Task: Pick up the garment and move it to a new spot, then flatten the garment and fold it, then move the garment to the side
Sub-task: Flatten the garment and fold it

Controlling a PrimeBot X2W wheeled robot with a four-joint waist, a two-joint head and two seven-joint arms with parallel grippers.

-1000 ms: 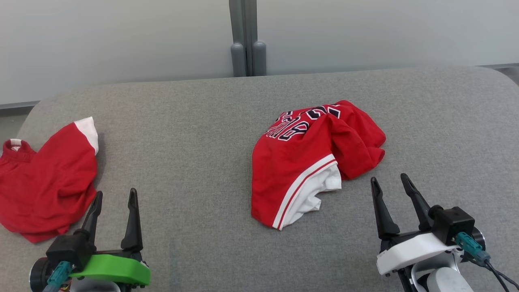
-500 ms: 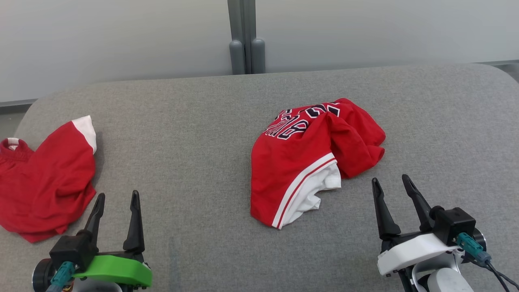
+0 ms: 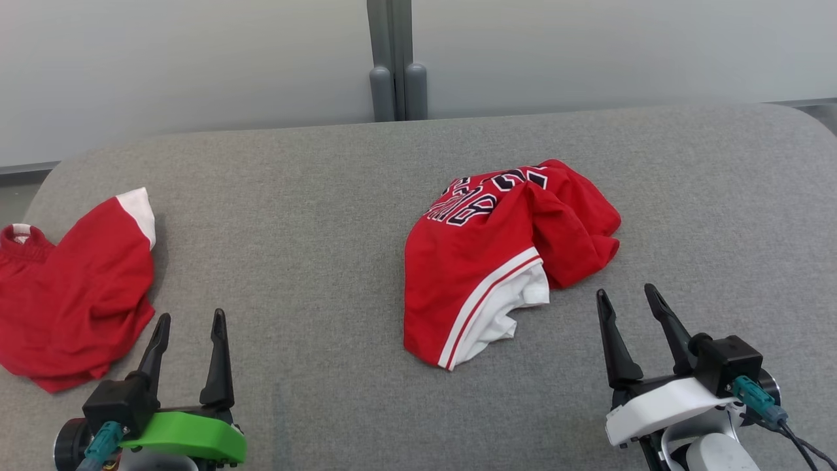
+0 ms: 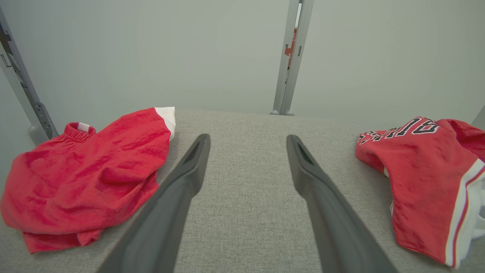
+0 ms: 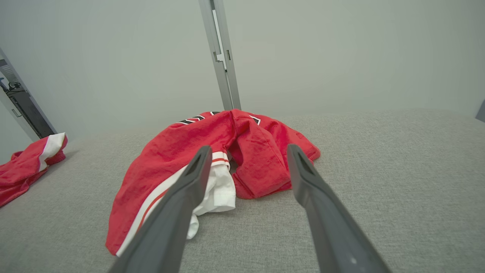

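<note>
The garment (image 3: 471, 261) lay crumpled near the middle of the grey table (image 3: 294, 196). It was red, with dark lettering outlined in white across its far part. A white band and a thin red stripe edged a white section at its near side. A bunched red fold sat on its right half.

The right gripper (image 3: 624, 292) hung at the lower right in the head view, just beside the garment's near right edge and not touching it. Its two dark fingers were spread wide with nothing between them. In the right wrist view, the right gripper (image 5: 249, 148) pointed at the garment (image 5: 170, 159), the left finger lining up with the white section and the right finger with the red fold.

The left gripper (image 3: 191, 315) stood at the lower left, also spread wide and holding nothing. In the left wrist view, the left gripper (image 4: 248, 138) framed bare table, with the garment (image 4: 416, 170) off to the right.

A second red piece (image 3: 78, 288) with a white patch lay at the table's left edge, well apart from the garment and just left of the left gripper. It also showed in the left wrist view (image 4: 87, 170). A grey post (image 3: 392, 65) rose behind the table against a pale wall (image 3: 163, 65).
</note>
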